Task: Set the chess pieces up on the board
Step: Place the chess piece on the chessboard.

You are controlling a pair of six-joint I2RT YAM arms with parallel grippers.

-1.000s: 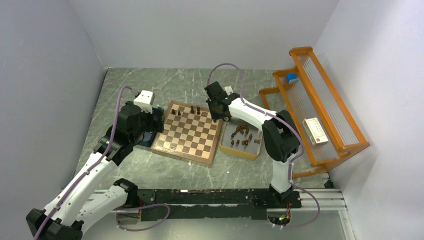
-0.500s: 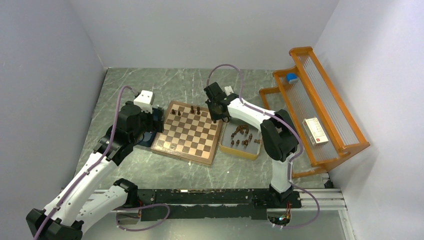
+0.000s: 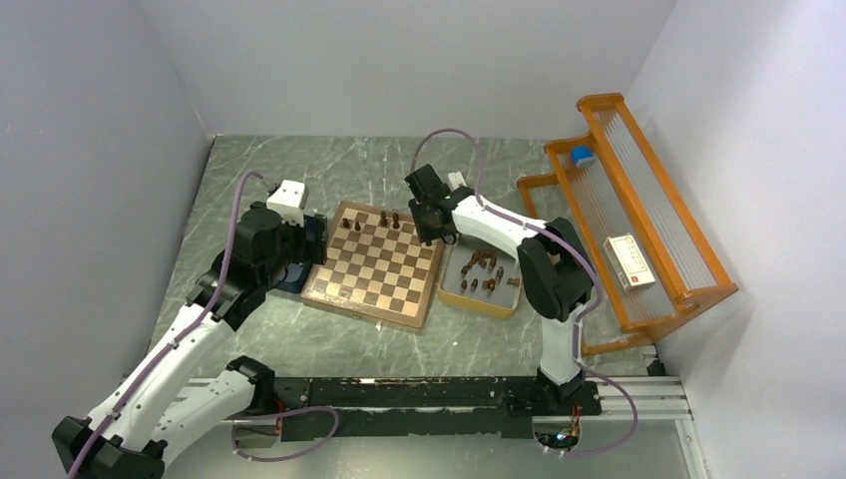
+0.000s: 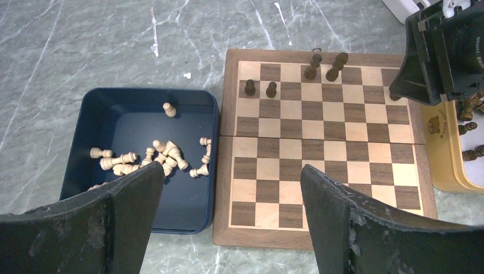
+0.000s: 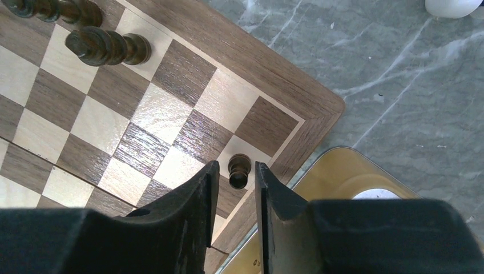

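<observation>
Small dark brown wooden pawn [image 5: 238, 171] points upright, long axis vertical, at the chequered wooden board's [image 5: 171, 71] corner edge. The yellow-rimmed tray [image 5: 337, 171] lies just beyond. Right gripper [image 5: 235, 166] closely flanks the pawn; grip cannot be told. Open squares separate the pawn from two taller dark pieces [image 5: 105, 47]. Left gripper [image 4: 231, 174] hangs spread wide above the dark blue tray [image 4: 142, 96].

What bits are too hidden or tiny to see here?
Top view: pieces in the yellow tray too small to name; left arm mostly covers the blue tray.
Left wrist view: right jaws hide the board's corner; frame edge cuts the yellow tray.
Right wrist view: unclear whether jaws touch the pawn.
</observation>
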